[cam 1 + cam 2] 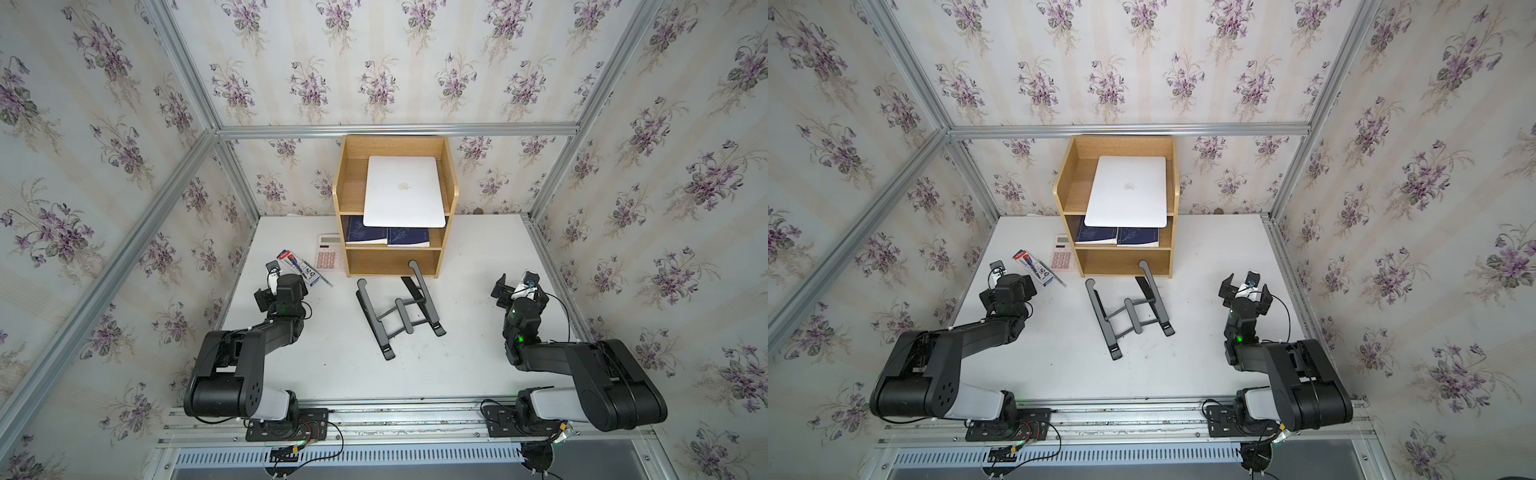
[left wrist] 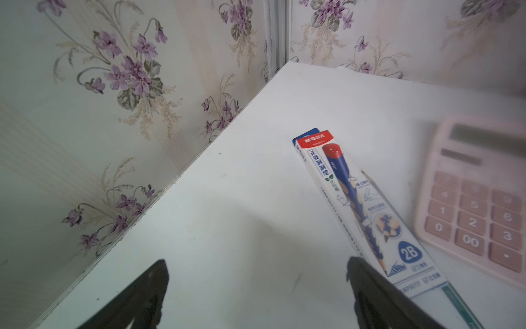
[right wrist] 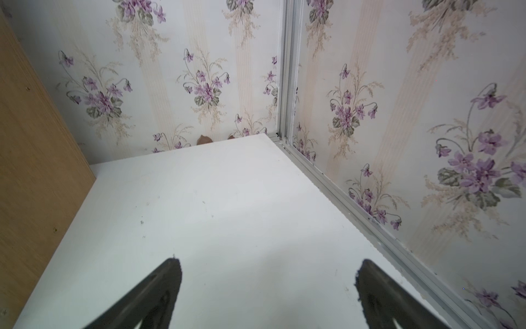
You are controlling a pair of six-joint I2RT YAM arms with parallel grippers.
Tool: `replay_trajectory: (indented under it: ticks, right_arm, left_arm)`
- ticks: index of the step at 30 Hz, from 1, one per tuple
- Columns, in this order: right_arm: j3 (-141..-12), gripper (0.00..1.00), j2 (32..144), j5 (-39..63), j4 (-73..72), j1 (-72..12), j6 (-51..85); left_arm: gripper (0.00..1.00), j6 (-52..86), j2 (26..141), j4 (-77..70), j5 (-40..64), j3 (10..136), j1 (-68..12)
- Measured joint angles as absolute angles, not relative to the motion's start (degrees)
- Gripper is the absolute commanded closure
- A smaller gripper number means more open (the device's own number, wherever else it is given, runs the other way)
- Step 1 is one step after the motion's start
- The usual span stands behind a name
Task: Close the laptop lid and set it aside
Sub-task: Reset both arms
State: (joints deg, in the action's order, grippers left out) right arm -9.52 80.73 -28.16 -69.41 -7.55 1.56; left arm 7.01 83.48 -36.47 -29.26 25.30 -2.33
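The laptop [image 1: 404, 191] is laid flat on the top tier of the wooden shelf [image 1: 395, 143], its front edge overhanging the navy books [image 1: 409, 237]. The laptop lid [image 1: 1127, 189] is shut, logo up. The left gripper [image 2: 256, 260] is held apart and empty beside the pencil box [image 2: 367, 205]. The right gripper [image 3: 269, 260] is spread, empty, over bare table [image 3: 227, 199]. Open room is offered around the folding stand [image 1: 397, 309] between the arms.

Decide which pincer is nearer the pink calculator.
Left. The left pincer hangs open by the pencil box lying beside the pink calculator; the right pincer hangs open across the table, on the other side of the wooden shelf.
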Motion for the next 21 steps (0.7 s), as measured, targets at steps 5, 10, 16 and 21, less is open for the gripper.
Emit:
replay_trajectory:
  ticks: [5, 10, 16, 21]
  right_arm:
    - [-5.28, 0.00, 83.77, -20.99, -77.38, -6.63, 1.34]
    - [-5.80, 0.00, 88.71, -15.11, -83.02, -6.31, -0.10]
    - [-11.09, 0.00, 88.60, -14.06, -78.96, -5.58, 0.32]
    - [-11.11, 0.00, 88.60, -15.73, -77.84, -5.30, 1.34]
  left_arm:
    - [0.01, 2.46, 86.63, -45.93, -18.37, 21.10, -2.07]
    - [0.00, 0.45, 87.05, -46.81, -12.78, 22.46, -2.15]
    - [0.00, -0.38, 88.27, -49.95, -11.97, 21.23, -2.26]
    - [0.00, -0.99, 88.58, -51.59, -11.94, 20.95, -2.26]
